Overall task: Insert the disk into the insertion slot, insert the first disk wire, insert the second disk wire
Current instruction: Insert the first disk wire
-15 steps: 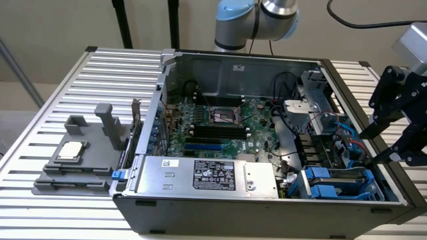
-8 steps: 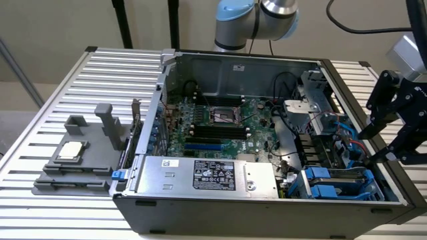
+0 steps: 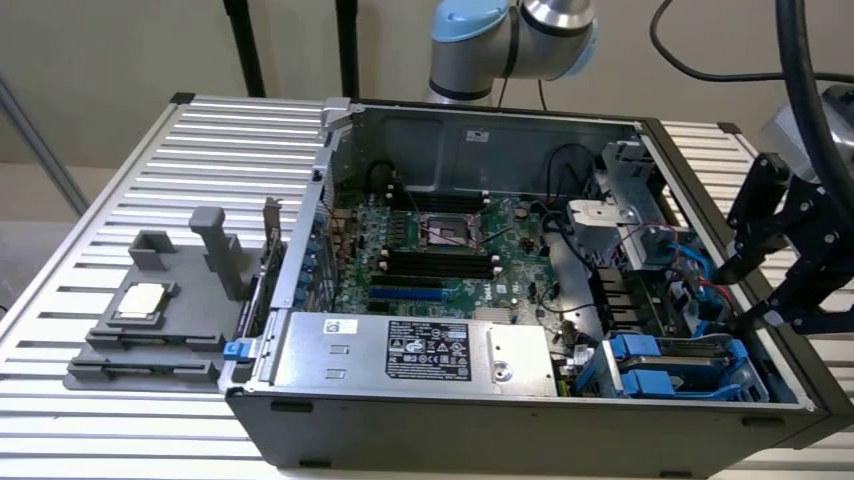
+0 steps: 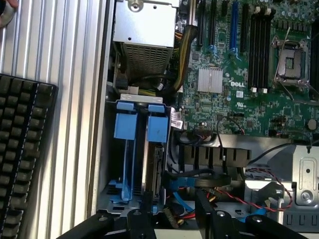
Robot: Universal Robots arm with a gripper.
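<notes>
**Disk seated in its bay, tool spread above the loose wires**

The exterior view took in the whole dark grey computer case (image 3: 534, 420) lying open on the slatted metal counter (image 3: 200, 180). The arm (image 3: 514, 40) rose behind the case, and the black tool (image 3: 750, 295) hung over the case's corner at the exterior view's right, above the blue-railed insertion slot (image 3: 641, 350). On that view's left, a grey fixture (image 3: 200, 250) stood on the counter and carried a small silver processor chip (image 3: 140, 300).

The wrist view looked straight down into the bay. There the disk (image 4: 152, 169) stood on edge inside the insertion slot, its blue frame tab beside a second blue tab. The tool (image 4: 174, 206) was spread, with its two black fingers (image 4: 209, 214) apart and nothing pinched between them. This view also caught a black keyboard (image 4: 22, 149) on the counter outside the case wall.

A blue wire (image 4: 192, 181) and thin red wires (image 4: 239, 196) lay tangled just beside the disk's end, under the spread fingers. Whether any of them was plugged into the disk could not be told. The silver power-supply box (image 3: 414, 350) sat next to the bay, and the green board (image 3: 441, 250) filled the middle of the case. A bundle of yellow and black leads (image 4: 182, 45) ran from the box past the bay's edge.
</notes>
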